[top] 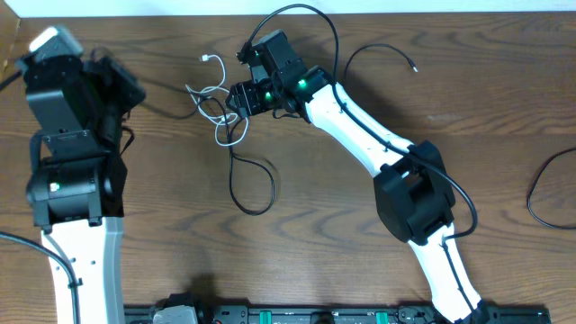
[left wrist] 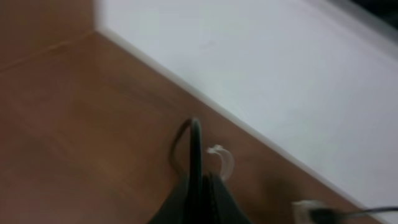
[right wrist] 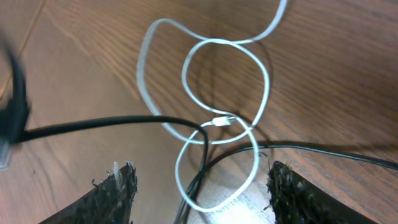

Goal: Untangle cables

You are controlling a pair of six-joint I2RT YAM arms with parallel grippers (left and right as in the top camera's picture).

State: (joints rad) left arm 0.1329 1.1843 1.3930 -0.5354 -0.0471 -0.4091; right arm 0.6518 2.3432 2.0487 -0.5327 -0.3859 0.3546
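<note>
The white cable [top: 212,90] lies in loose loops at the back middle of the wooden table, crossed by the thin black cable [top: 270,187], which hangs in a loop toward the front. My right gripper [top: 236,97] is open right over the tangle. In the right wrist view its fingers [right wrist: 202,190] straddle a white cable loop [right wrist: 227,81] and the black cable [right wrist: 112,123]. My left gripper [top: 129,92] is at the left, apart from the tangle. In the left wrist view its jaws [left wrist: 199,186] are shut, with a thin black cable bend [left wrist: 194,140] sticking out.
A black cable end with a small plug [top: 413,67] lies at the back right. A thick black wire [top: 538,193] curves at the far right edge. The white wall [left wrist: 261,56] borders the table's back edge. A black rail [top: 315,315] runs along the front.
</note>
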